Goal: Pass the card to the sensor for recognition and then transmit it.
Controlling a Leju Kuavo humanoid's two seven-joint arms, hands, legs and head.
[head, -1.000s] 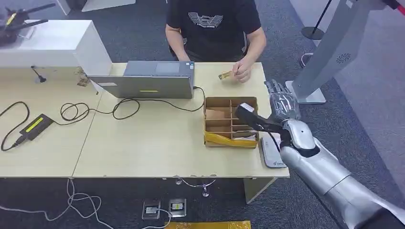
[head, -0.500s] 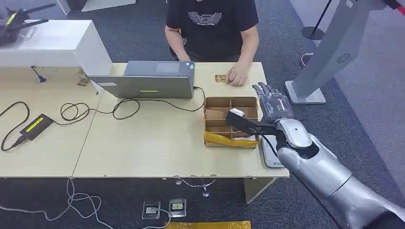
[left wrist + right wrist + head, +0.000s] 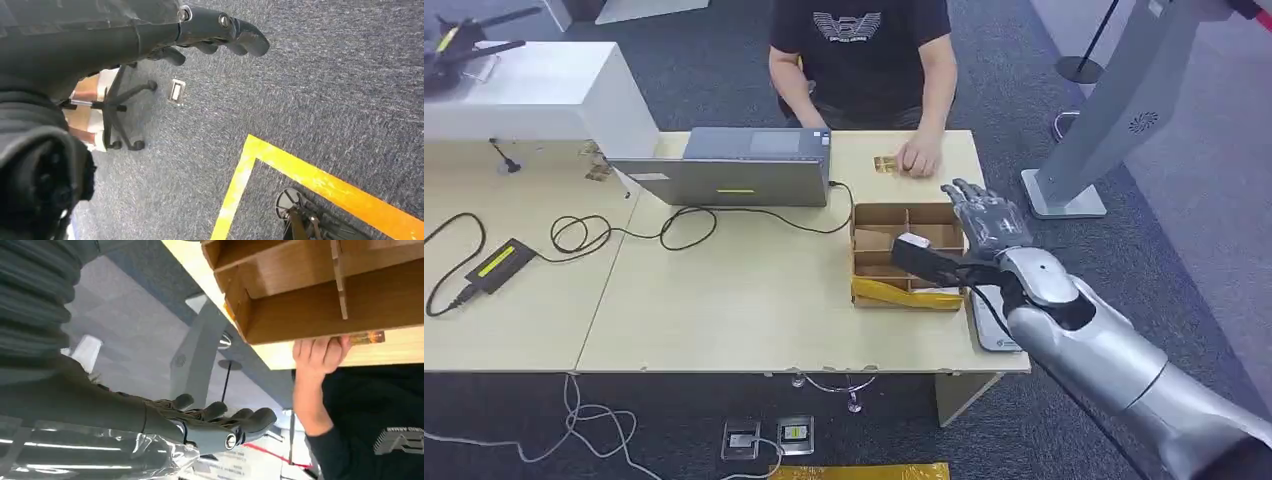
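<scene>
A small golden card lies on the table's far edge under the fingertips of a person's hand; the right wrist view shows the card past the box, with that hand on it. My right hand hovers with fingers spread and nothing in it above the right side of the cardboard box, short of the card. Its fingers hold nothing. The flat grey sensor pad lies at the table's right front edge, partly under my right arm. My left hand hangs over the carpet, fingers extended and holding nothing.
The divided cardboard box has a yellow strip along its near side. An open laptop with cables and a black adapter occupy the table's left. A grey stand rises right of the table. A seated person faces me.
My right hand has swung left and a little nearer, from beside the box to above its right side. The person lowered the card flat onto the table and keeps a hand on it.
</scene>
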